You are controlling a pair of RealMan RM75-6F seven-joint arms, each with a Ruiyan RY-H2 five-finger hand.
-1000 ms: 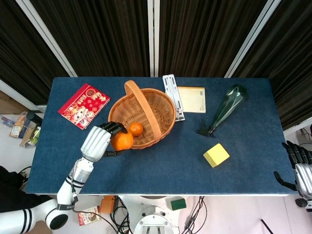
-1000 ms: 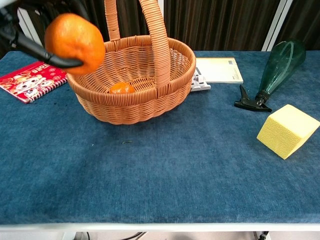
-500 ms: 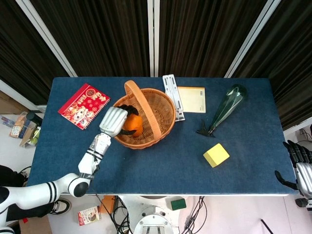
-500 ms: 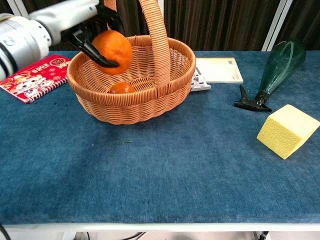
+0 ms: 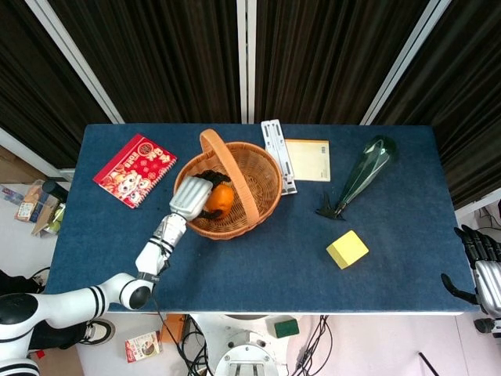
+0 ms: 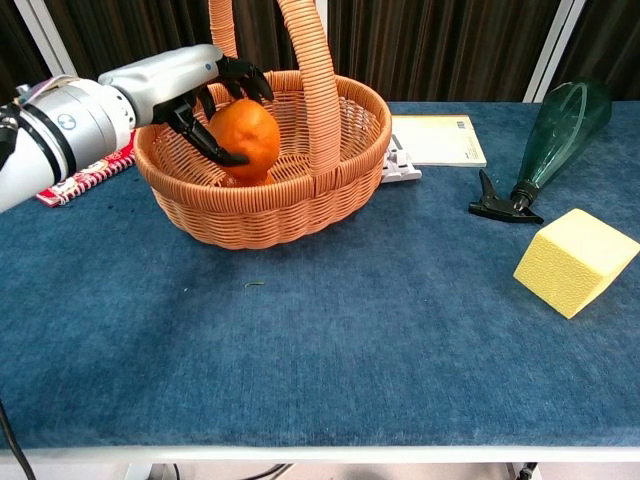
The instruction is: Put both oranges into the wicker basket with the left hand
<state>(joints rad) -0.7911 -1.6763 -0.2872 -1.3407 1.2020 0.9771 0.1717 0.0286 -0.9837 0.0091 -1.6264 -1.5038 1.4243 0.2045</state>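
Lowered since the earlier frame: left hand [image 6: 195, 95] with its orange [image 6: 245, 138], carried from above the near rim down inside the wicker basket [image 6: 260, 215], left of the handle [image 6: 320, 95]. Left hand [image 5: 193, 197]: fingers opened around the orange [image 5: 218, 200], letting it go. Second orange: only a sliver shows beneath the upper one in the chest view, apparently on the basket floor; mostly hidden. Right hand [image 5: 479, 270]: off the right edge of the tabletop [image 5: 258, 258], fingers loosely apart, holding nothing. Handling, judged: orange firm, round, fairly light, skin slightly slick and liable to roll on release; best taken around its widest part with fingers on opposite sides. Basket light and stiff, may shift if the wall is nudged. Room: the tall handle stands just right of the hand and the rim rises all round, so withdrawal looks freest straight up and back to the left. Other items: red notebook [image 5: 135, 169] left of the basket; notepad [image 5: 308, 160], green spray bottle [image 5: 362, 174] and yellow sponge [image 5: 347, 249] well apart to the right.
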